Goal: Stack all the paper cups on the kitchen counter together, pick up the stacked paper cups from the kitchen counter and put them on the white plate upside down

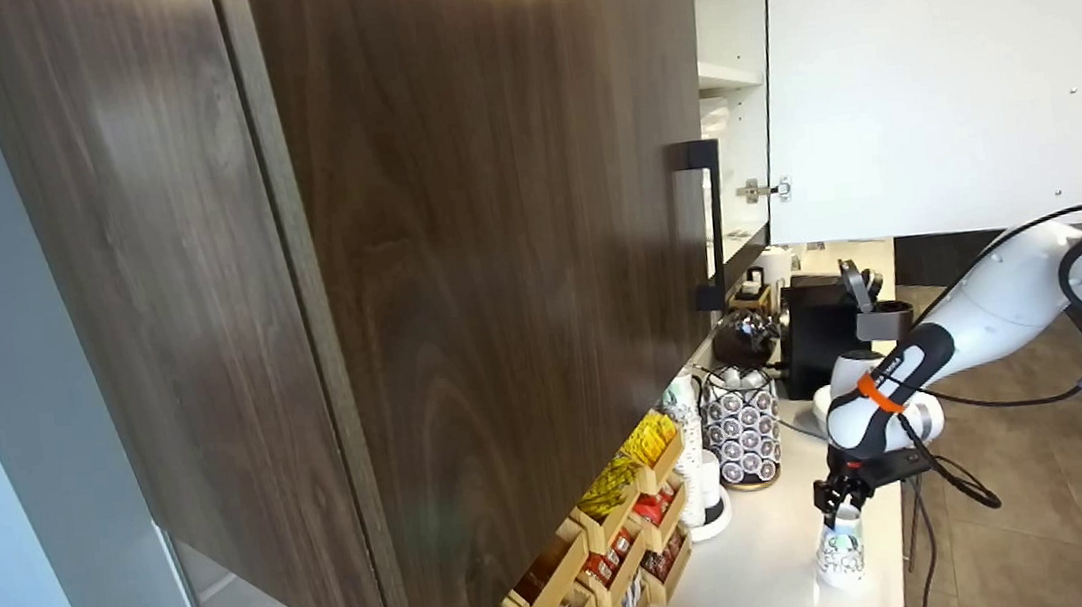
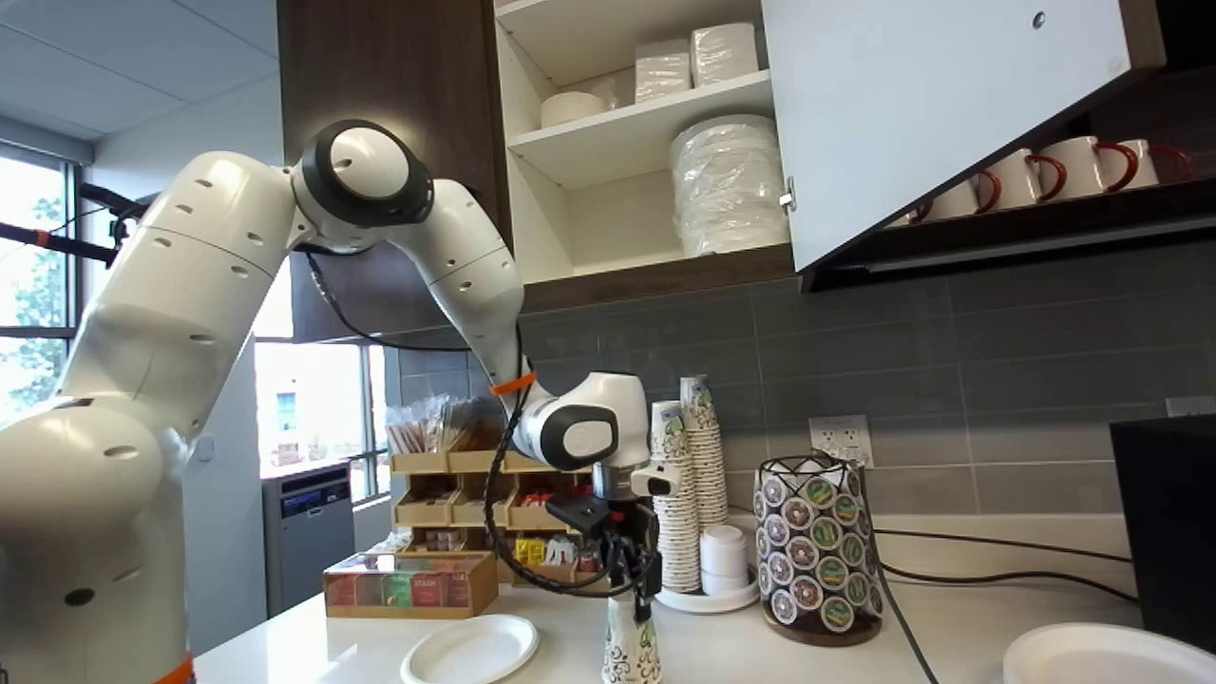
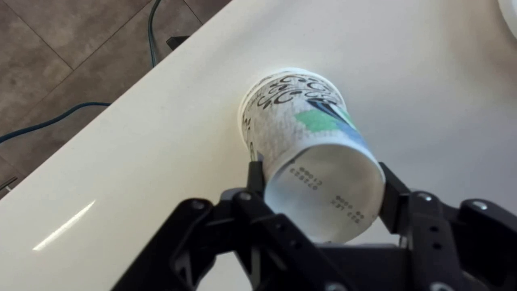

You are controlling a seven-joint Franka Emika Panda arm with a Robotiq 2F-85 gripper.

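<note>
The black pincer [image 3: 321, 180], nearest in the wrist view, is clenched on an upturned paper cup [image 3: 313, 161], a finger [image 3: 255, 178] against each side close to its base, its wider rim down toward the bench [image 3: 161, 161]; whether the two touch, I cannot tell. In an exterior view, a white plate [image 2: 470, 651] lies near the cup, a wire holder [image 2: 807, 633] carries coffee pods [image 2: 831, 570], a wooden box [image 2: 484, 581] shows coloured packets [image 2: 427, 589] through clear panels, and the open cabinet [image 2: 617, 223] holds plastic-wrapped round stacks [image 2: 727, 185]. The cup is tapered, printed with dark curls and green and blue patches, the bench smooth and glossy.
</note>
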